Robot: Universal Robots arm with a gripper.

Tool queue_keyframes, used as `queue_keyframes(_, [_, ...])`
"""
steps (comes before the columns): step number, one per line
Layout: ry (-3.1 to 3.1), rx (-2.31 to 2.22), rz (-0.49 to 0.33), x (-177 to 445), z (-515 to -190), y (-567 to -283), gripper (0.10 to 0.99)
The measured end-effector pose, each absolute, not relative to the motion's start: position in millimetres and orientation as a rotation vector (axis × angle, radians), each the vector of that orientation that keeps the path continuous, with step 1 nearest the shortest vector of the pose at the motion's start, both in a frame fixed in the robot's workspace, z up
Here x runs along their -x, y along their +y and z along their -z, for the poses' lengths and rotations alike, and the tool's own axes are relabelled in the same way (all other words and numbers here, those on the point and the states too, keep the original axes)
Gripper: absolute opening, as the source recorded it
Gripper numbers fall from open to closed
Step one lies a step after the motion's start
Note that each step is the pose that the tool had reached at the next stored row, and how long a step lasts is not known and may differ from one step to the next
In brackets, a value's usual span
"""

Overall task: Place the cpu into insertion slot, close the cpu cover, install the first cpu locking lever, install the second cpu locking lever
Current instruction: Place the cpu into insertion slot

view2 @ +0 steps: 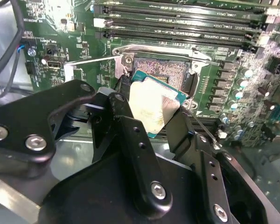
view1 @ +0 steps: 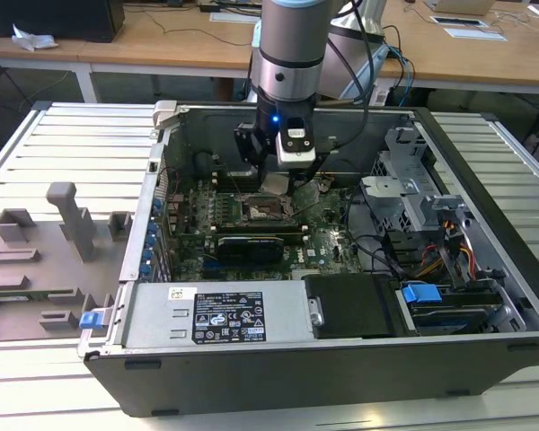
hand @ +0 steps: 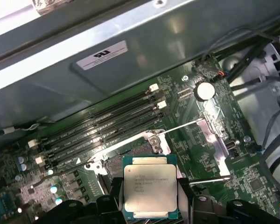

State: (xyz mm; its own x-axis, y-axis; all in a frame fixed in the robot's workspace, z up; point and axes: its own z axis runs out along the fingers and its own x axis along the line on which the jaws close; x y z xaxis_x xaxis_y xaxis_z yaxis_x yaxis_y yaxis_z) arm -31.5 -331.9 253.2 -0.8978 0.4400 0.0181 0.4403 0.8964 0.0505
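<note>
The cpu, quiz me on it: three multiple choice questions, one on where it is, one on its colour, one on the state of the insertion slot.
1. Where is the cpu?
A: seated in the insertion slot
B: in the gripper, above the slot
C: in a person's hand

2. What colour is its top?
A: silvery-grey
B: red
C: black

3. How is the insertion slot?
A: filled by a chip
B: taped over
C: open, contacts bare

Answers:
1 B: the fingers grip it on two sides in both wrist views.
2 A: its metal top shines pale grey.
3 C: the second wrist view shows bare contacts inside the frame.
</note>
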Motion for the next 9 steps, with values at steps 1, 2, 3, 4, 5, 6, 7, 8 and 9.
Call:
queue_keyframes(1, [-3.049,0.728,0.084,31.4,-253.1,-331.9,0.545])
queue_keyframes(2, [-3.044,0.749,0.084,31.4,-253.1,-331.9,0.545])
queue_keyframes(3, [-3.036,0.783,0.084,31.5,-253.0,-331.9,0.545])
queue_keyframes(4, [-3.028,0.818,0.084,31.4,-253.0,-331.9,0.545])
queue_keyframes(5, [-3.021,0.845,0.083,31.4,-253.0,-331.9,0.545])
queue_keyframes(6, [-3.013,0.876,0.082,31.5,-253.0,-331.9,0.545])
queue_keyframes(7, [-3.001,0.919,0.081,31.4,-252.9,-331.9,0.545])
queue_keyframes(8, [-2.994,0.945,0.080,31.4,-252.9,-331.9,0.545])
queue_keyframes(9, [-2.989,0.962,0.078,31.4,-252.8,-331.9,0.545])
